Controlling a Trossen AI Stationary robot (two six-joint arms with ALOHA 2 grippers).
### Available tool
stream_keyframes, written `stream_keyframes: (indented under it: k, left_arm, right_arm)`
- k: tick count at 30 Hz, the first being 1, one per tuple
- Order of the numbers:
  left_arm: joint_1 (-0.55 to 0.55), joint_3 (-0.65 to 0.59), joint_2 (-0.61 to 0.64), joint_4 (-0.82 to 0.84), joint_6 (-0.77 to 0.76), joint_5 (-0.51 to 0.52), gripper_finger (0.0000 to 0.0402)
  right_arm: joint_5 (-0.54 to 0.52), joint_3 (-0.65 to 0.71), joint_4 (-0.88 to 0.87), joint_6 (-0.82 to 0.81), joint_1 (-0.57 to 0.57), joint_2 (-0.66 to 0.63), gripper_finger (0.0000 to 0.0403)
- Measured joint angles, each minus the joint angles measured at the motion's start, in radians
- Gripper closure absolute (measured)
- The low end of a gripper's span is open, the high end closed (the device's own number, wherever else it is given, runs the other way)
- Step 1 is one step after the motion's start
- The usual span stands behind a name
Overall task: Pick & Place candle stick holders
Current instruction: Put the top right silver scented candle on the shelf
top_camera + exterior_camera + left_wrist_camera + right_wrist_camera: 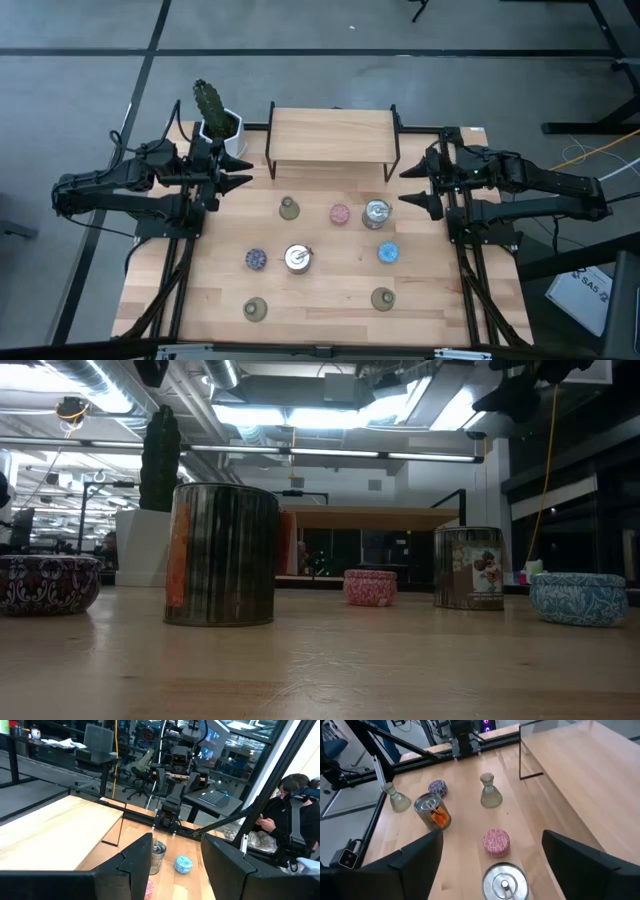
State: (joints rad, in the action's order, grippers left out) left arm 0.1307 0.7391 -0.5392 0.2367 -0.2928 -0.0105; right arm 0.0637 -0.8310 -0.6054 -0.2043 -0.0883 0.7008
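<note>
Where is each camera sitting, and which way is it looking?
High view: above the table, looking straight down; both arms show, left gripper, right gripper.
Low view: at table-top height, looking level past a silvery cup into the room.
Left wrist view: on the left arm, past its fingers.
Right wrist view: on the right arm, past its fingers.
Shared: the pink holder shows in several views.

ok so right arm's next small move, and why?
Probably lower the right gripper onto the silvery cup. Its fingers stand wide apart and empty, the cup sits right below them in the right wrist view, and the pink holder lies just beyond.
</note>
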Motion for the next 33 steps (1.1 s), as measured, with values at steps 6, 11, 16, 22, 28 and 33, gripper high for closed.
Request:
stream_keyframes:
  k: [6, 11, 16, 22, 28, 33]
  left_arm:
    - [0.0, 0.0, 0.0, 0.0, 0.0, 0.0, 0.0235]
    - [0.0, 0.0, 0.0, 0.0, 0.0, 0.0, 0.0235]
    - [0.0, 0.0, 0.0, 0.0, 0.0, 0.0, 0.0235]
    - [0.0, 0.0, 0.0, 0.0, 0.0, 0.0, 0.0235]
    - [0.0, 0.0, 0.0, 0.0, 0.0, -0.001, 0.0235]
    - [0.0, 0.0, 0.0, 0.0, 0.0, -0.001, 0.0235]
  right_arm:
    - [0.012, 0.0, -0.03, -0.013, 0.0, 0.052, 0.0035]
    - [0.026, 0.0, -0.051, 0.02, 0.0, 0.099, 0.0025]
    - [0.042, 0.0, -0.05, 0.079, 0.0, 0.145, 0.0024]
    - [0.046, 0.0, -0.05, 0.101, 0.0, 0.215, 0.0024]
    - [0.046, 0.0, -0.05, 0.101, 0.0, 0.276, 0.0024]
    - [0.046, 0.0, -0.051, 0.083, 0.0, 0.301, 0.0024]
